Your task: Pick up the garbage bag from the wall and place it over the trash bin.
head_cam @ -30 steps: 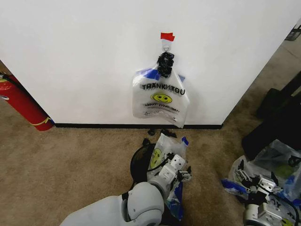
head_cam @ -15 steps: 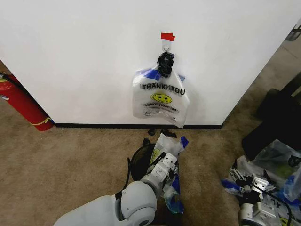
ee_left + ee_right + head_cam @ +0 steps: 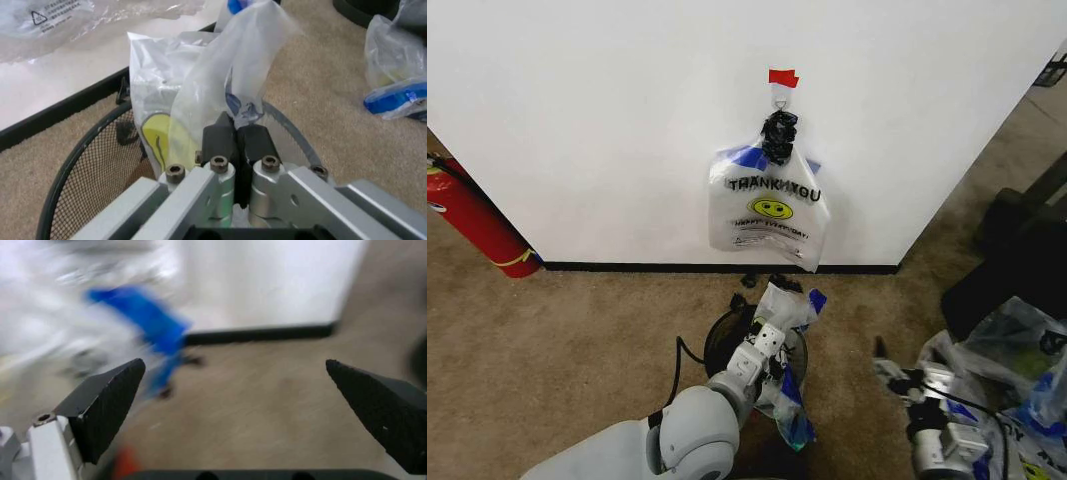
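A see-through garbage bag (image 3: 785,310) with blue handles and a yellow smiley face hangs from my left gripper (image 3: 765,343), which is shut on its thin plastic. It sits right over the dark mesh trash bin (image 3: 719,345) at the foot of the wall (image 3: 607,120). In the left wrist view the fingers (image 3: 219,140) pinch the bag (image 3: 200,95) above the bin's rim (image 3: 73,160). A like bag (image 3: 770,208) with "THANK YOU" lettering hangs from the hook under red tape. My right gripper (image 3: 892,372) is open, to the right of the bin; its wrist view shows the gripper (image 3: 233,390) spread wide.
A red fire extinguisher (image 3: 477,225) leans at the far left by the wall. Lumpy clear bags (image 3: 1017,350) lie at the right, with a large black object (image 3: 1027,250) behind them. Bare carpet lies left of the bin.
My left arm has slid leftward and carried the held bag a little farther over the bin. My right gripper has shifted slightly left at the edge of the pile of bags.
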Tool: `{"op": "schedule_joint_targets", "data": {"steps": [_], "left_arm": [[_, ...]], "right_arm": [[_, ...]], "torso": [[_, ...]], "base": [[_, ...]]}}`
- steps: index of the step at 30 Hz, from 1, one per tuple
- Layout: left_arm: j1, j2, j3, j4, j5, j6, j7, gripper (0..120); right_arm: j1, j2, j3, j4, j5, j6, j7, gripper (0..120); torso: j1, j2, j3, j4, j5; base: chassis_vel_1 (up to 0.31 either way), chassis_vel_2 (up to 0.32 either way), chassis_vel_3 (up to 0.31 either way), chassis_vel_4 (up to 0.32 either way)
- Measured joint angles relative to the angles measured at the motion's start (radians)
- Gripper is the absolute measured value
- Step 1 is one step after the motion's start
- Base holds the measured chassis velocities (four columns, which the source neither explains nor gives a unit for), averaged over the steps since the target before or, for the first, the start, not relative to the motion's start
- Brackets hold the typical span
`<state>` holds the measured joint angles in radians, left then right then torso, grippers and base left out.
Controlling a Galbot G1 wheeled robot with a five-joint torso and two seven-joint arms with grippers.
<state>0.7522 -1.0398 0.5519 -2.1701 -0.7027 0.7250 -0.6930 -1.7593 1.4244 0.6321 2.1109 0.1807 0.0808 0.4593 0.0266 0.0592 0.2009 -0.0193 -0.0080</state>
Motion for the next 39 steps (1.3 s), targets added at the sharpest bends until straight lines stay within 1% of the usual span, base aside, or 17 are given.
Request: {"op": "schedule_joint_targets", "data": {"steps": [5, 8, 12, 15, 17, 18, 20, 23, 24, 27, 28, 30, 33, 34, 36, 38, 39], "left_arm": [[0.014, 0.022, -0.016, -0.024, -0.012, -0.002, 0.000, 0], [0.030, 0.056, -0.044, -0.050, -0.024, -0.008, 0.000, 0], [0.036, 0.068, -0.054, -0.058, -0.033, -0.013, 0.001, 0], [0.045, 0.073, -0.062, -0.066, -0.041, -0.017, 0.002, 0], [0.045, 0.073, -0.062, -0.066, -0.041, -0.017, 0.002, 0], [0.052, 0.077, -0.068, -0.072, -0.046, -0.020, 0.003, 0], [0.057, 0.083, -0.072, -0.078, -0.048, -0.023, 0.004, 0], [0.071, 0.099, -0.084, -0.091, -0.048, -0.027, 0.010, 0], [0.071, 0.099, -0.084, -0.091, -0.048, -0.027, 0.010, 0], [0.063, 0.111, -0.089, -0.093, -0.059, -0.028, 0.015, 0], [0.049, 0.111, -0.088, -0.087, -0.073, -0.028, 0.015, 0], [0.012, 0.108, -0.072, -0.074, -0.099, -0.029, 0.015, 0], [-0.014, 0.104, -0.058, -0.065, -0.111, -0.030, 0.015, 0], [-0.043, 0.097, -0.041, -0.054, -0.123, -0.032, 0.015, 0], [-0.060, 0.093, -0.031, -0.049, -0.130, -0.035, 0.015, 0], [-0.064, 0.095, -0.031, -0.049, -0.133, -0.036, 0.016, 0], [-0.064, 0.095, -0.031, -0.049, -0.133, -0.036, 0.016, 0]], "right_arm": [[-0.005, -0.007, -0.013, 0.012, 0.003, -0.010, -0.010, 100], [-0.011, -0.024, -0.029, 0.024, 0.003, -0.029, -0.040, 100], [-0.017, -0.038, -0.050, 0.043, 0.011, -0.053, -0.064, 100], [-0.025, -0.067, -0.081, 0.064, 0.046, -0.082, -0.123, 100], [-0.025, -0.067, -0.081, 0.064, 0.046, -0.082, -0.123, 100], [-0.028, -0.097, -0.107, 0.072, 0.064, -0.090, -0.189, 100], [-0.027, -0.124, -0.134, 0.079, 0.084, -0.103, -0.225, 100], [0.013, -0.190, -0.208, 0.094, 0.196, -0.205, -0.256, 100], [0.013, -0.190, -0.208, 0.094, 0.196, -0.205, -0.256, 100], [0.081, -0.230, -0.263, 0.086, 0.301, -0.292, -0.257, 100], [0.107, -0.240, -0.282, 0.079, 0.337, -0.317, -0.251, 100], [0.141, -0.245, -0.301, 0.073, 0.378, -0.360, -0.236, 100], [0.152, -0.243, -0.303, 0.073, 0.391, -0.390, -0.217, 100], [0.159, -0.237, -0.300, 0.075, 0.407, -0.417, -0.195, 100], [0.176, -0.232, -0.302, 0.075, 0.428, -0.446, -0.171, 100], [0.222, -0.228, -0.319, 0.073, 0.461, -0.502, -0.122, 100], [0.222, -0.228, -0.319, 0.073, 0.461, -0.502, -0.122, 100]], "torso": [[0.000, 0.000, 0.000, 0.0000, -0.0001], [0.000, 0.000, 0.000, 0.0001, -0.0001], [0.000, 0.000, 0.000, 0.0001, -0.0001], [0.000, 0.000, 0.000, 0.0000, -0.0001], [0.000, 0.000, 0.000, 0.0000, -0.0001], [0.000, 0.000, 0.000, 0.0000, -0.0002], [0.000, 0.000, 0.000, 0.0000, -0.0001], [0.000, 0.000, 0.000, 0.0001, -0.0002], [0.000, 0.000, 0.000, 0.0001, -0.0002], [0.000, 0.000, 0.000, 0.0005, -0.0002], [0.000, 0.000, 0.000, 0.0002, 0.0000], [0.000, 0.000, 0.000, 0.0003, -0.0001], [0.000, 0.000, 0.000, 0.0002, -0.0001], [0.000, 0.000, 0.000, 0.0000, -0.0001], [0.000, 0.000, 0.000, -0.0013, -0.0002], [0.000, 0.000, 0.000, 0.0001, 0.0000], [0.000, 0.000, 0.000, 0.0001, 0.0000]], "base": [[0.000, 0.000, 0.000, 0.000], [0.000, 0.000, 0.000, 0.000], [0.000, 0.000, 0.000, 0.000], [0.000, 0.000, 0.000, 0.000], [0.000, 0.000, 0.000, 0.000], [0.000, 0.000, 0.000, 0.000], [0.000, 0.000, 0.000, 0.000], [0.000, 0.000, 0.000, 0.000], [0.000, 0.000, 0.000, 0.000], [0.000, 0.000, 0.000, 0.000], [0.000, 0.000, 0.000, 0.000], [0.000, 0.000, 0.000, 0.000], [0.000, 0.000, 0.000, 0.000], [0.000, 0.000, 0.000, 0.000], [0.000, 0.000, 0.000, 0.000], [0.000, 0.000, 0.000, 0.000], [0.000, 0.000, 0.000, 0.000]]}}
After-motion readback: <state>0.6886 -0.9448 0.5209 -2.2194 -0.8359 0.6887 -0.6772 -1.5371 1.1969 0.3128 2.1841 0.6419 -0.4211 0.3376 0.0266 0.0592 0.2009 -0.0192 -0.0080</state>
